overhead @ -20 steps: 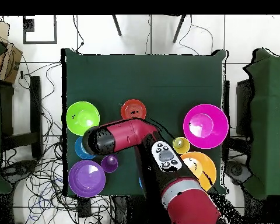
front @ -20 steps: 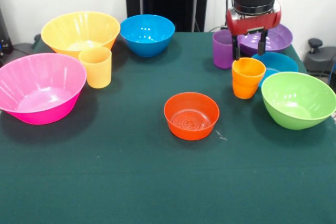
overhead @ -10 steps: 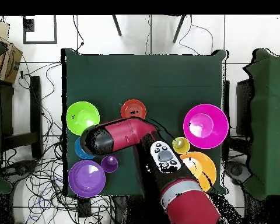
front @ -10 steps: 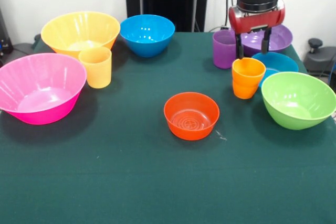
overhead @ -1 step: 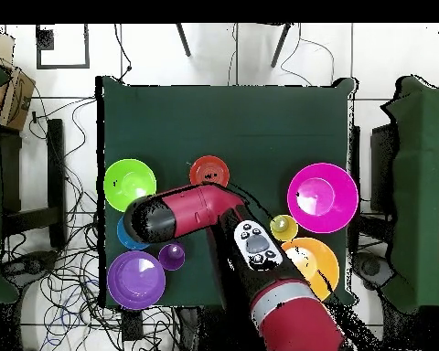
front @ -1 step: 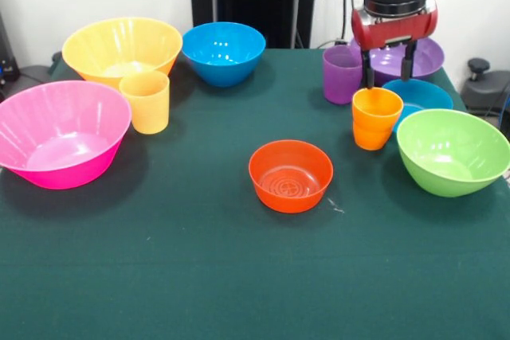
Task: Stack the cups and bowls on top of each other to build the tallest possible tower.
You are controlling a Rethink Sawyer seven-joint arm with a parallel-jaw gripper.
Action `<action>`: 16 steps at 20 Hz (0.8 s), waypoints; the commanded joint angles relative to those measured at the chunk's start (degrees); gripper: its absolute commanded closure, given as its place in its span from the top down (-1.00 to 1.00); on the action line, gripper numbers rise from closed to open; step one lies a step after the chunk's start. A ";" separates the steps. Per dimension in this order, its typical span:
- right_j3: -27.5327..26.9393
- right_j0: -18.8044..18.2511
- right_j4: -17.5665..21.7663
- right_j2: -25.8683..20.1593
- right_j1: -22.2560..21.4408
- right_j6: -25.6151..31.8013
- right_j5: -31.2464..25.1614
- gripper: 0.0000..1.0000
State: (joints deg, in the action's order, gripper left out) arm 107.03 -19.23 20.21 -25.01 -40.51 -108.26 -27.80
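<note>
My gripper (front @ -1 step: 388, 73) hangs open and empty just above and behind the rim of the orange cup (front @ -1 step: 376, 118), which stands upright on the table. The small red-orange bowl (front @ -1 step: 290, 174) sits alone near the middle, also seen from overhead (overhead @ -1 step: 209, 171). A purple cup (front @ -1 step: 341, 74) stands left of the gripper. The yellow-orange cup (front @ -1 step: 145, 101) stands at the left. No tower shows: every cup and bowl stands singly. In the overhead view the arm (overhead @ -1 step: 191, 210) hides the gripper and the orange cup.
A small blue bowl (front @ -1 step: 426, 95) and a wide purple bowl (front @ -1 step: 421, 57) lie behind the orange cup, with the lime green bowl (front @ -1 step: 453, 151) to its right. At the left are the big pink bowl (front @ -1 step: 57, 133), big yellow bowl (front @ -1 step: 121, 47) and medium blue bowl (front @ -1 step: 223, 52).
The gripper has drifted a little to the right and upward in the front view, staying open. The orange cup and all bowls have stayed where they were.
</note>
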 commanded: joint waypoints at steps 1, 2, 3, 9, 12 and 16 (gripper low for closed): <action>-1.12 0.97 1.96 -1.65 3.31 1.71 -3.33 1.00; -1.43 1.02 1.93 -1.75 3.67 1.91 -3.57 1.00; -0.65 0.85 1.95 -1.89 3.45 1.81 -3.10 1.00; -0.39 2.92 4.86 0.89 6.23 -0.66 2.22 1.00; -0.85 3.14 5.77 1.76 8.40 -0.86 3.99 1.00; 0.26 3.94 6.01 2.48 8.07 -2.23 5.23 1.00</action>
State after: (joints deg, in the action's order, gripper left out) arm 107.01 -16.89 21.61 -24.47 -35.55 -108.26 -26.42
